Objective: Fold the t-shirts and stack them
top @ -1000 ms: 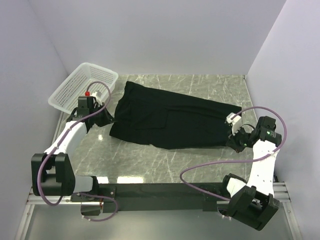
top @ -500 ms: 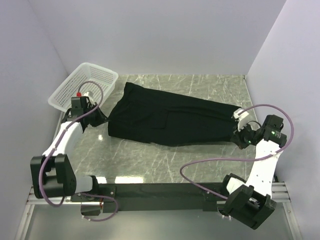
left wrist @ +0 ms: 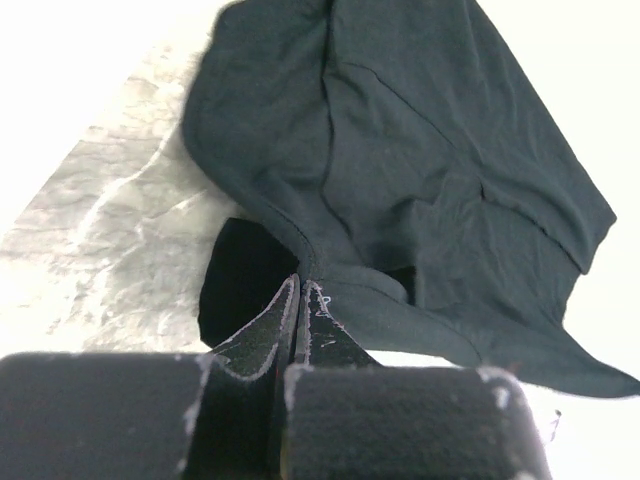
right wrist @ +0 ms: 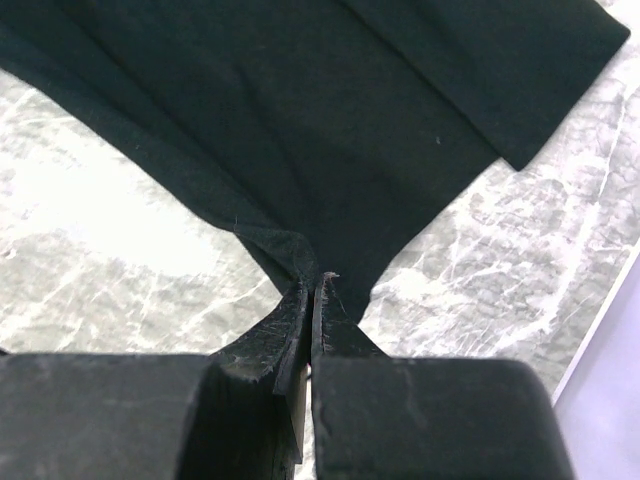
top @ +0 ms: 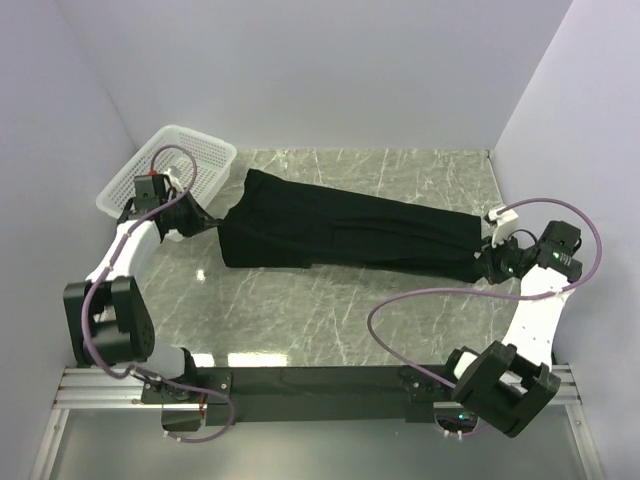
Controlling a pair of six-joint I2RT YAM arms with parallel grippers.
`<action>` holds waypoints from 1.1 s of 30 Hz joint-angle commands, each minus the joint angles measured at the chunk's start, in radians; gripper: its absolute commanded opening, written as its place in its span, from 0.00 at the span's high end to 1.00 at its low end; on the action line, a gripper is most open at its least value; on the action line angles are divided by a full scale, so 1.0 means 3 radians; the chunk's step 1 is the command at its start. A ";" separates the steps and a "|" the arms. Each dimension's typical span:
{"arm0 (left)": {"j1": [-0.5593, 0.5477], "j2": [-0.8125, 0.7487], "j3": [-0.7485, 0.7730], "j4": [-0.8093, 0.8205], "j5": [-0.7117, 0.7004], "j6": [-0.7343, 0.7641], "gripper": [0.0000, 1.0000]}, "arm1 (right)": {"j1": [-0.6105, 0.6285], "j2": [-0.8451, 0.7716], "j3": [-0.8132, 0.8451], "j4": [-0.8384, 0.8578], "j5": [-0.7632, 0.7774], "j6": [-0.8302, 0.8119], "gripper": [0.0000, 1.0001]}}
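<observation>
Black t-shirt point(top: 340, 235) lies stretched across worktop point(top: 300, 315). Left tool point(top: 208, 223) clamped on its left-edge end; right tool point(top: 483, 256) clamped on its right-edge end.

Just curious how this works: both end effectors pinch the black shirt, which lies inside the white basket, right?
Not quite. The left end effector and right end effector do pinch the shirt, but it lies stretched across the table beside the basket, not inside it. The top view shows this.
</observation>
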 commanded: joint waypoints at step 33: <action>-0.0125 0.1621 0.1689 0.0016 0.0530 -0.0327 0.99 | 0.0359 0.1494 0.0251 0.2061 0.0763 0.1131 0.97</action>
